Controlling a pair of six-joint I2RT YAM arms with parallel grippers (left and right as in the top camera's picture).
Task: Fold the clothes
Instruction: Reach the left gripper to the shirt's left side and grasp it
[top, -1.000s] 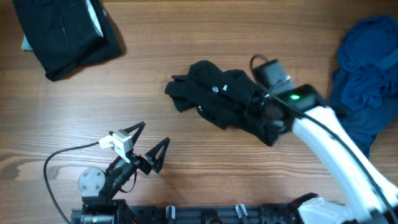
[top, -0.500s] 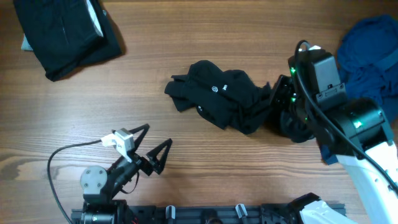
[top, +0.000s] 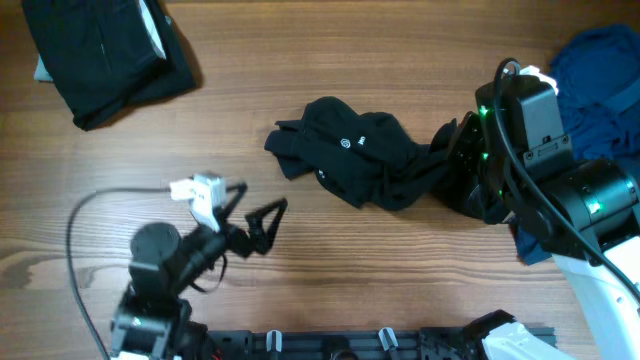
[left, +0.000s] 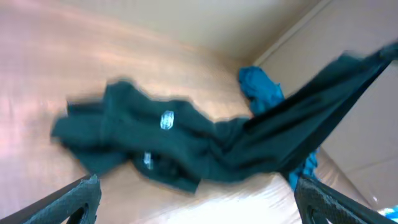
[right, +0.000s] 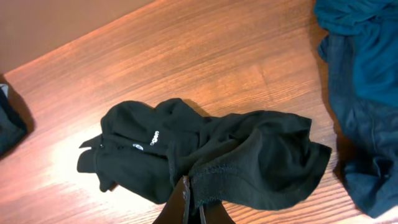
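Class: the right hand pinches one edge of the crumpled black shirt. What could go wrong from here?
1. The right hand holds only a thin edge of the black shirt; it might slip free.
2. The blue clothes lie close beside that hand and could get snagged or dragged along.

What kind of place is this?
Likely a robotics test bench rather than a laundry: a left arm and a right arm stand at a wooden table, with a black shirt and a blue heap of clothes.
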